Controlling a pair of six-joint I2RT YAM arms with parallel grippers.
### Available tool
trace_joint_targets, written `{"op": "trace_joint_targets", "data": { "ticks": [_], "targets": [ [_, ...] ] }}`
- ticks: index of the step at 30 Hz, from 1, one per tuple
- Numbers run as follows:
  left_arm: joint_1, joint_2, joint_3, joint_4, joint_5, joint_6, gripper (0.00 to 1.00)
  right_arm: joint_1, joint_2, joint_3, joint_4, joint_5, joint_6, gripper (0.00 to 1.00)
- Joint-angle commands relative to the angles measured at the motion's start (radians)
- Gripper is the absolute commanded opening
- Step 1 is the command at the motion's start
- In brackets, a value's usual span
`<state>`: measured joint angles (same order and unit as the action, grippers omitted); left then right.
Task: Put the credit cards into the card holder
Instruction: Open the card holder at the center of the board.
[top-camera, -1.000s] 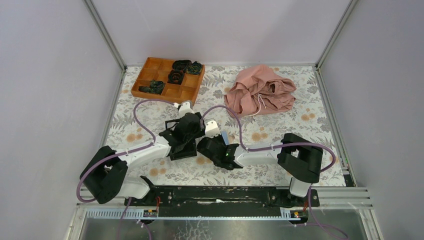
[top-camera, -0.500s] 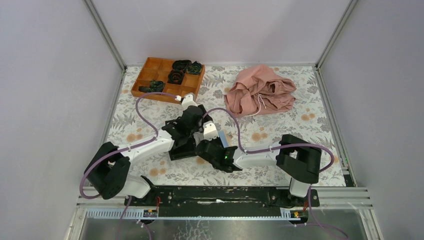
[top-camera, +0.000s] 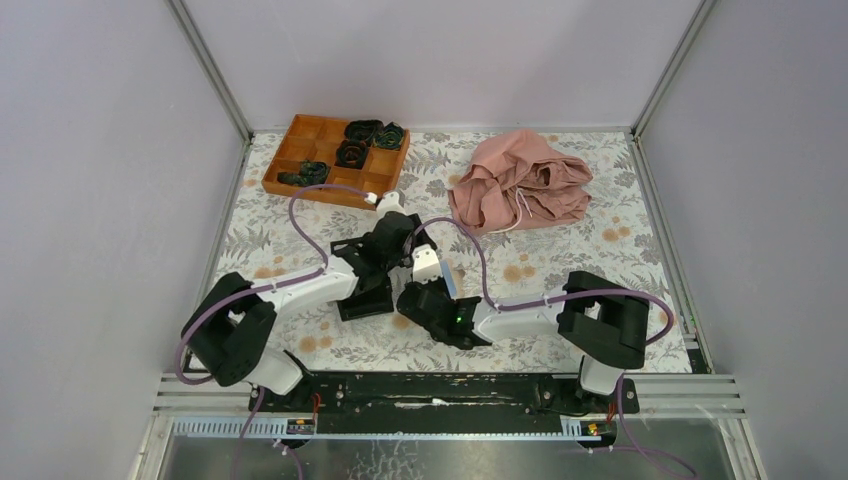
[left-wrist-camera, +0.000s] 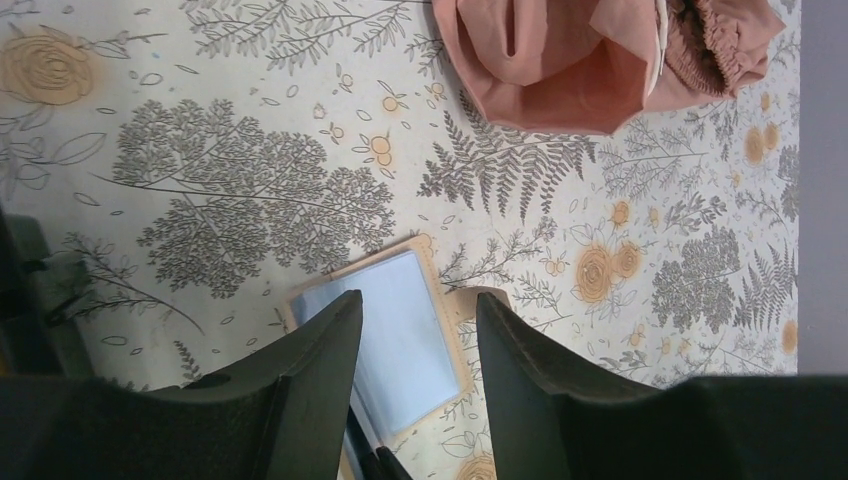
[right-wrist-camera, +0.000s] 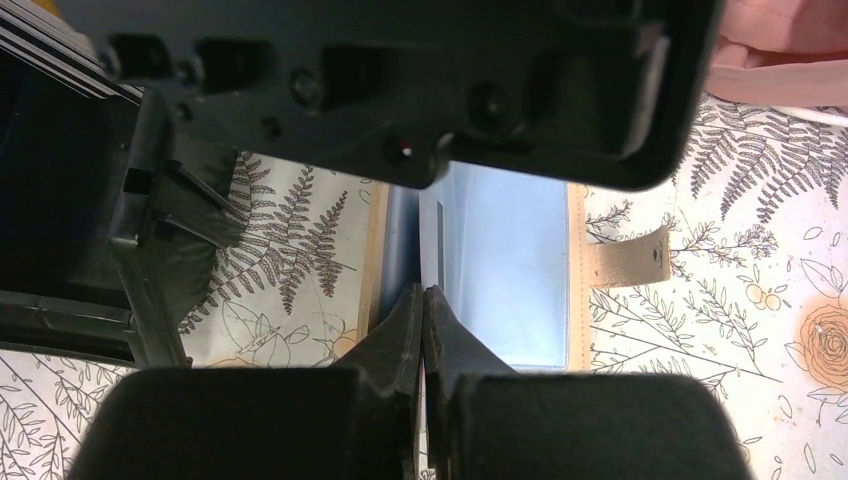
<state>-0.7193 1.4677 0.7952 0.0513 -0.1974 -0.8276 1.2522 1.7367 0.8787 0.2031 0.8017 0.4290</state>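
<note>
Left gripper (left-wrist-camera: 418, 302) hovers above the card holder (left-wrist-camera: 405, 350), jaws partly spread with nothing between them. The holder lies open on the floral mat at the middle of the top view. Right gripper (right-wrist-camera: 423, 292) is pressed closed at the holder's pale-blue slot. Whether it pinches a card, I cannot tell. The step probably calls for steadying the holder and sliding in flat, not tilted. At upper left, the compartment tray (top-camera: 303, 130) holds dark coils (top-camera: 352, 152) in some cells.

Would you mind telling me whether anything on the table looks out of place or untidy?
Nothing looks spilled or damaged. The only odd item is the crumpled pink cloth, heaped toward the back right of the table, just behind the card holder lying open near the middle.
</note>
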Motion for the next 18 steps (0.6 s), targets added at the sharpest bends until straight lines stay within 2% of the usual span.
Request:
{"op": "trace_joint_targets", "data": {
  "ticks": [1,9,18],
  "targets": [
    [-0.008,0.049,0.023,0.041,0.056,-0.006,0.53,0.02,-0.025,-0.04,-0.021,-0.034,0.01,0.0],
    [-0.014,0.068,-0.022,0.033,0.063,-0.034,0.53,0.019,-0.068,-0.068,-0.024,-0.023,0.024,0.0],
    [-0.03,0.072,-0.022,-0.065,0.026,-0.019,0.53,0.018,-0.1,-0.079,-0.022,-0.02,0.03,0.0]
  ]
}}
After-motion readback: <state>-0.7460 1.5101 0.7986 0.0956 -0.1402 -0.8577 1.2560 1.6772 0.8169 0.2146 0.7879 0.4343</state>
